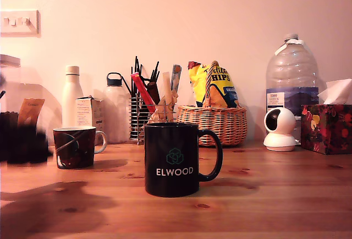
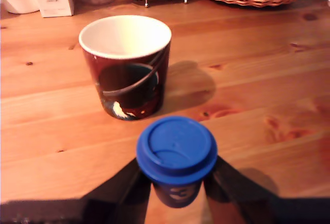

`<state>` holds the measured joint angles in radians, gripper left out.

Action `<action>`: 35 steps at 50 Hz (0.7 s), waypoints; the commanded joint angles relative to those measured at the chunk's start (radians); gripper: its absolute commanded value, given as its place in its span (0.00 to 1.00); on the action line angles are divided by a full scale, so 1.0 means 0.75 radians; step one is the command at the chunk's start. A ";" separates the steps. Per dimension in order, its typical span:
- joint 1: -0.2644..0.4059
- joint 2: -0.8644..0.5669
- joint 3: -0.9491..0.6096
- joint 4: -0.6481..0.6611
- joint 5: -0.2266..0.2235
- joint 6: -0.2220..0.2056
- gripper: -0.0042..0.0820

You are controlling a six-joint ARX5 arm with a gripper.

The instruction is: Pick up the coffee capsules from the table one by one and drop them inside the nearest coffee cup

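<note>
Small blue cup with a lid: seen nearest the lens in the wrist view, low centre of the frame, its flat blue face turned up, clamped between two dark fingers (image 2: 121, 188).
Claw (image 2: 176, 193): closed on the small blue cup; the arm itself is only a dark blur at the far left edge of the exterior view.
Patterned mug (image 2: 126, 67): upper centre-left of the wrist frame, upright, white inside, nothing seen in the part of the interior that shows; the small cup is held short of its rim, not yet above the opening.
ELWOOD mug (image 1: 175, 159): centre of the exterior frame, upright on the bench (image 1: 275, 195); its inside is hidden from this angle.
Cream capsule: not found in either view.
Progress: one small cup is judged lifted and in carry; the drop into the patterned mug is left to do. Whether the cream capsule has been dealt with cannot be told.
Background: a wicker basket (image 1: 212, 123) is stood along the wall at upper centre.
</note>
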<state>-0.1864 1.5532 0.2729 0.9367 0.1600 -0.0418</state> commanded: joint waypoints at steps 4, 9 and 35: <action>0.006 -0.128 -0.006 -0.114 0.007 0.011 0.13; 0.006 -0.220 -0.004 -0.218 0.007 0.011 0.13; 0.007 -0.336 0.237 -0.779 0.011 0.024 0.13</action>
<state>-0.1864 1.3098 0.4118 0.3702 0.1642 -0.0376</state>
